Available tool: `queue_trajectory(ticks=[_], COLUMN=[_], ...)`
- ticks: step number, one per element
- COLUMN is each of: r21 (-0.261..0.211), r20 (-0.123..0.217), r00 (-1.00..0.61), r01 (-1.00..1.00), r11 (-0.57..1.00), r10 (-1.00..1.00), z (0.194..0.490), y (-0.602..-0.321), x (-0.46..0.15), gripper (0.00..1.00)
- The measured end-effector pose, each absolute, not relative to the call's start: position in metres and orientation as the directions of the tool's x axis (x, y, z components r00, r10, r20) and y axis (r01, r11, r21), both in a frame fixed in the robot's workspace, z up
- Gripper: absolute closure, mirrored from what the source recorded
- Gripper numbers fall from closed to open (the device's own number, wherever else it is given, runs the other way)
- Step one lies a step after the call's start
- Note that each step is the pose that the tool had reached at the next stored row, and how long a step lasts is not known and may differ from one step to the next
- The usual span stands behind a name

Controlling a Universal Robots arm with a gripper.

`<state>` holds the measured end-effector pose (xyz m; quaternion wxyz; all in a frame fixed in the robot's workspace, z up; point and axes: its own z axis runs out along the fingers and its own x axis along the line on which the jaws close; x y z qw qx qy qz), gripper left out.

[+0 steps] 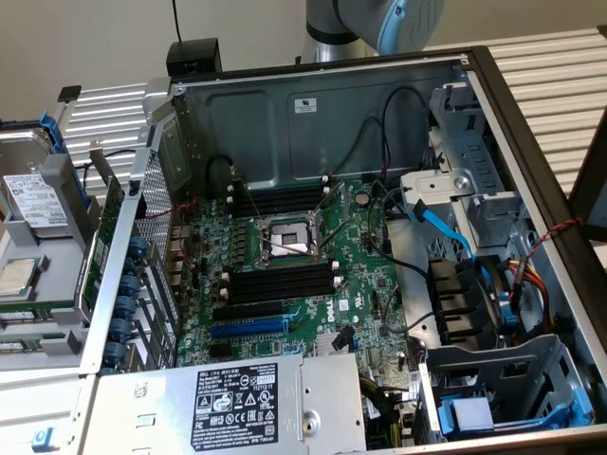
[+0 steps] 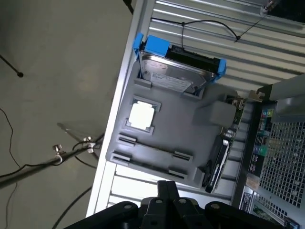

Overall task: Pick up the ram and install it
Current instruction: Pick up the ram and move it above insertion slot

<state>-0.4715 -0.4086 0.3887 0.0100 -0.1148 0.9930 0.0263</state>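
The ram (image 2: 217,164) is a long thin stick with a white label. It stands on edge in a holder at the near edge of the grey parts tray (image 2: 183,131). In the exterior view the ram (image 1: 95,248) shows as a green strip on the tray at the lower left. My gripper (image 2: 167,190) hangs above the tray's near edge, a short way from the ram. Its black fingers are shut together with nothing between them. The motherboard's black memory slots (image 1: 280,281) lie empty beside the processor socket (image 1: 285,237).
The tray also carries a hard drive in a blue bracket (image 2: 178,71) and a processor chip (image 2: 142,116). The open case (image 1: 322,104) holds a blue expansion slot (image 1: 248,327), loose cables (image 1: 398,133), drive cages (image 1: 493,379) and a power supply (image 1: 237,403). The arm (image 1: 370,24) rises behind the case.
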Motion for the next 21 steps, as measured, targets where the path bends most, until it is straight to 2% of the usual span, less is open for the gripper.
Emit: queue_trajectory(ticks=[21], r21=[0.05], r20=[-0.026], r00=[-0.818], r01=[-0.575], r11=[0.817], r10=[-0.574], z=[0.3872], y=[-0.4086], x=[-0.4715], gripper=[0.89])
